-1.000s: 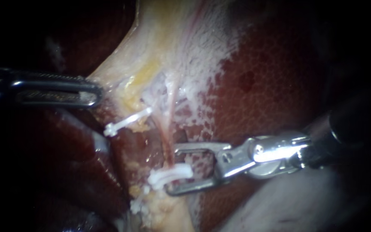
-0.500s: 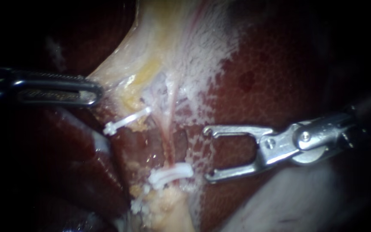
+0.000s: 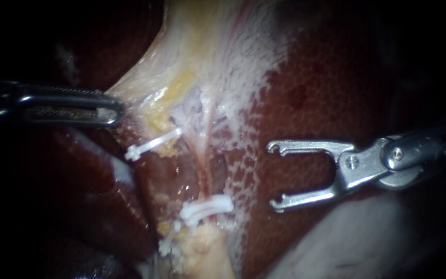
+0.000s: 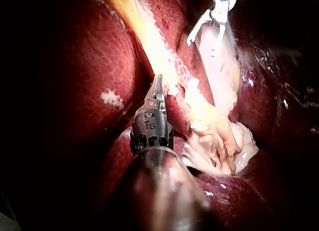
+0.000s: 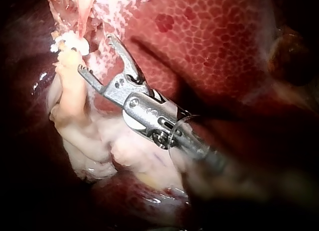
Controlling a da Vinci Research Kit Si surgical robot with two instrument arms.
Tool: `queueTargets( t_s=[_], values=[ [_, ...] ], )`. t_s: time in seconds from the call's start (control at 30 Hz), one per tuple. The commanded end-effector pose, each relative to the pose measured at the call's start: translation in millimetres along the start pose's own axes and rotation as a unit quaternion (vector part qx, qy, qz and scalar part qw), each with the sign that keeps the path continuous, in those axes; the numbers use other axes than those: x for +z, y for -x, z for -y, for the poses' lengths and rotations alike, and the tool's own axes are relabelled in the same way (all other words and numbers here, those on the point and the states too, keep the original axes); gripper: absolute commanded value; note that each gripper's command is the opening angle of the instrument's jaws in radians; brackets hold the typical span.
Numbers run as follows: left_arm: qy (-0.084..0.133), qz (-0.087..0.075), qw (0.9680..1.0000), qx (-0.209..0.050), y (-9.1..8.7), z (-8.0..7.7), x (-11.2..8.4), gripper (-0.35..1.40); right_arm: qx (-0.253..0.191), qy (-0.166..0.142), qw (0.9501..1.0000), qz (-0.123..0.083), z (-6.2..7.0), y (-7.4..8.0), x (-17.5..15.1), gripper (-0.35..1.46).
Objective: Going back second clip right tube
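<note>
Hovering over the liver (image 3: 326, 93) with jaws spread and empty, the right instrument (image 3: 273, 177) is sitting just clear of the white clip (image 3: 206, 211) across the right tube (image 3: 201, 170) ahead of its tips, apparently so nothing snags.
</note>
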Motion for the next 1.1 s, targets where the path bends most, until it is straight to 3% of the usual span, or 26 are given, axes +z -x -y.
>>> queueTargets(
  t_s=[0.03,0.23,0.63,0.9,1.1],
  values=[
    [0.001,0.0,1.0,0.0,-0.1,0.0,0.1,-0.18,0.0,0.0,1.0,0.0,0.0,0.0,0.0,0.6],
    [0.003,-0.002,1.0,0.005,-0.9,-0.4,1.0,-0.18,0.0,0.0,1.0,0.0,0.0,0.1,-0.1,0.6],
    [0.002,-0.035,0.9994,0.0,-6.2,-2.2,7.6,-0.18,0.0,-0.001,1.0,0.0,0.1,0.2,-0.3,0.6],
    [-0.008,-0.048,0.9988,0.002,-7.5,-1.0,10.5,-0.18,0.0,-0.001,1.0,0.0,0.1,0.2,-0.4,0.6],
    [-0.011,-0.049,0.9987,0.003,-7.2,0.1,10.6,-0.18,0.0,-0.001,1.0,0.0,0.1,0.2,-0.5,0.6]
  ],
)
